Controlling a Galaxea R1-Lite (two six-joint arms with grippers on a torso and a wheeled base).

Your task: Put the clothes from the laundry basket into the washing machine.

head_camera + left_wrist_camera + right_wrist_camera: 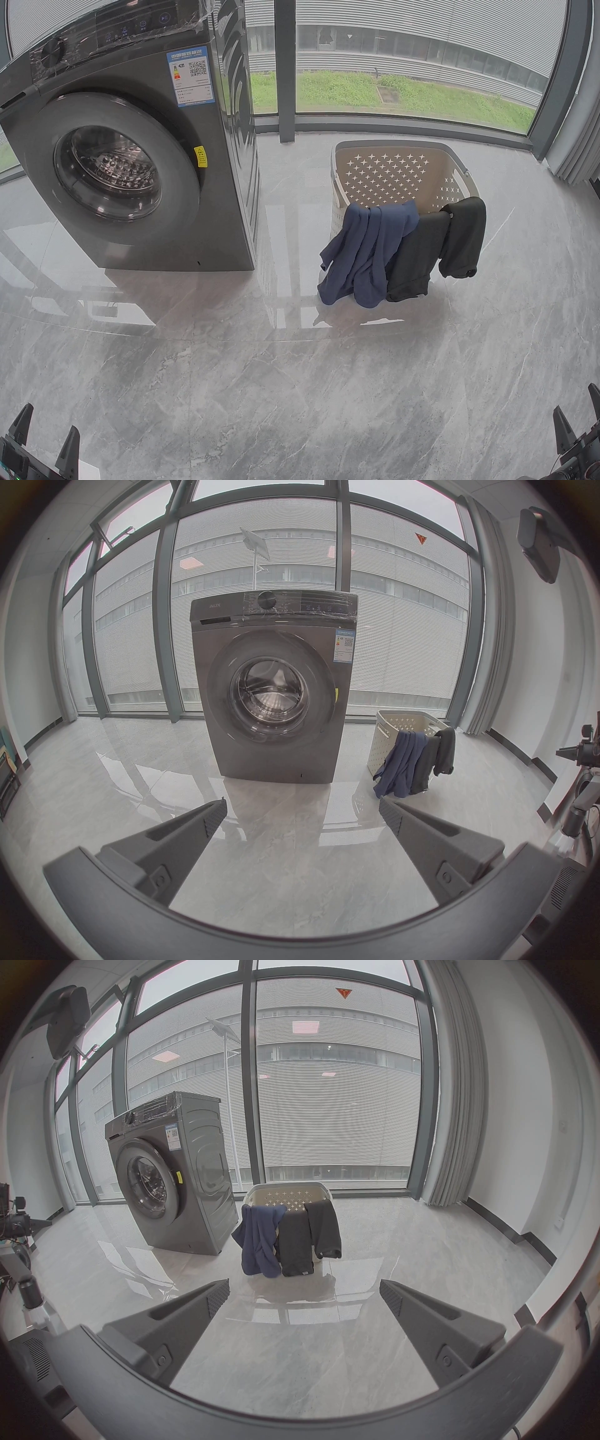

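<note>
While all the clothes point(400, 250) hang over the front rim of the laundry basket point(400, 169), nothing is done yet — the washing machine point(225, 206) looks shut. The left pincer point(301, 805) and the right pincer point(303, 1285) are wide open, empty, well apart from the basket.

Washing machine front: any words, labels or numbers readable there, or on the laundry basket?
Top corner of the washing machine front, blue-and-white label with a square code: print too small to read.
Beside the door, yellow sticker: too small to read.
On the control panel: markings blurred, unreadable.
On the laundry basket: no text, star cut-outs only.
</note>
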